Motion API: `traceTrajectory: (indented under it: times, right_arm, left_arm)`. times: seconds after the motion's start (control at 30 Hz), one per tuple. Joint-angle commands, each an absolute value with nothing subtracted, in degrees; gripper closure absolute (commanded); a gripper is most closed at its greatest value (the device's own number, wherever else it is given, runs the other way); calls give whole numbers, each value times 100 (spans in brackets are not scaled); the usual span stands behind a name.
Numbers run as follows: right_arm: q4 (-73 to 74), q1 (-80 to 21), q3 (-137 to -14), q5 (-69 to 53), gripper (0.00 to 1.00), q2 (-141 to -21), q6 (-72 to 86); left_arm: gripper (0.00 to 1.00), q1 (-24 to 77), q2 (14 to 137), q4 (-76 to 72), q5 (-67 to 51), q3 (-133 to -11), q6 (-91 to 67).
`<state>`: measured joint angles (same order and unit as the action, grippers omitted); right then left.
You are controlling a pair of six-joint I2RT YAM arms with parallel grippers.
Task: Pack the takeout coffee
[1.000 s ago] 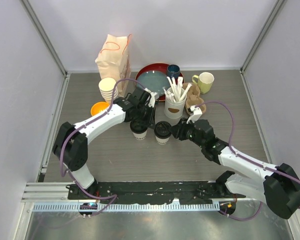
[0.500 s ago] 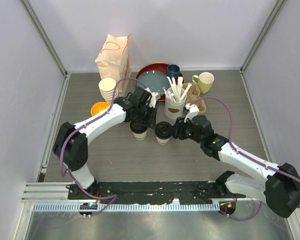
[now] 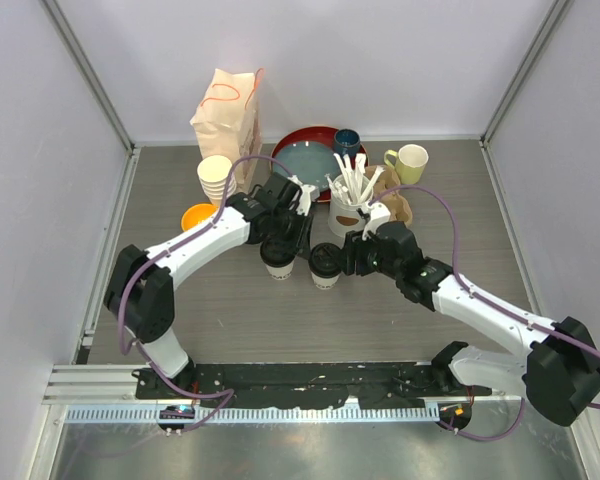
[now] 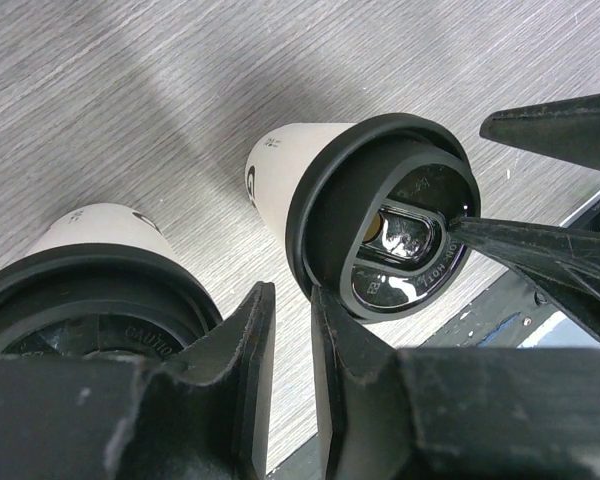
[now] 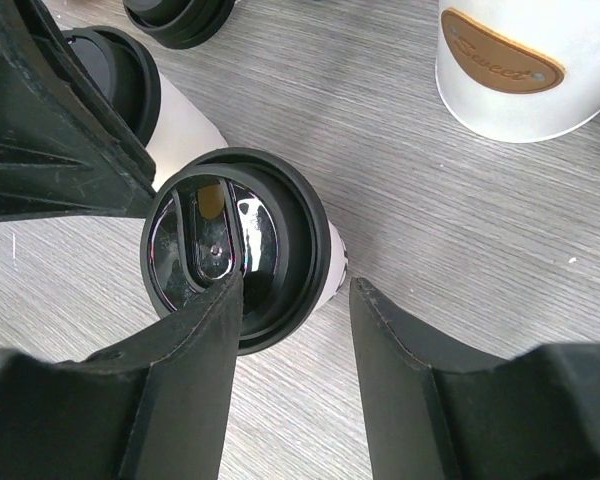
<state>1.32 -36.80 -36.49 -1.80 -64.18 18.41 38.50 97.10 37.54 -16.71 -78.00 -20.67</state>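
Observation:
Two cream paper cups with black sip lids stand side by side mid-table: the left cup (image 3: 278, 259) and the right cup (image 3: 326, 266). My left gripper (image 3: 292, 240) hangs just above and between them, its jaws nearly together with nothing between (image 4: 292, 300); the left cup (image 4: 90, 290) and right cup (image 4: 380, 230) flank it. My right gripper (image 3: 347, 258) is open at the right cup (image 5: 235, 245), one finger over the lid, the other beside the cup's wall (image 5: 295, 285). It grips nothing. The left cup (image 5: 140, 90) is partly hidden behind the left gripper.
A brown paper bag (image 3: 228, 110) stands at the back left beside stacked paper cups (image 3: 215, 178) and an orange bowl (image 3: 197, 216). A red plate (image 3: 310, 155), a teal mug (image 3: 347, 142), a yellow-green mug (image 3: 410, 163), a white utensil holder (image 3: 348, 212) and a brown cardboard piece (image 3: 392, 205) crowd the back.
My right gripper has turned and opened wider at the right cup's lid. The left arm and both cups have not moved.

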Motion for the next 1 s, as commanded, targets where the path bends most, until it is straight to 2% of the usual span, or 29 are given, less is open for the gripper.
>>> traceTrajectory:
  times: [0.0, 0.27, 0.43, 0.53, 0.97]
  right_arm:
    - [422, -3709, -4034, -106, 47, -6442, 1512]
    - [914, -3849, -4289, 597, 48, -6223, 1661]
    - [1090, -4139, -4333, 1011, 38, -6196, 1977]
    - [1029, -4201, -4272, 993, 37, -6275, 2135]
    - [677, -4254, -4438, 782, 54, -6873, 2110]
  left_arm:
    - [75, 3814, 9316, 3779, -1775, -7989, -1942]
    - [73, 3814, 9307, 3815, -1652, -8305, -1714]
    - [70, 3814, 9579, 3744, -1635, -8630, -1687]
    - [70, 3814, 9764, 3727, -1635, -8815, -1696]
    - [72, 3841, 10116, 3612, -1784, -8790, -1811]
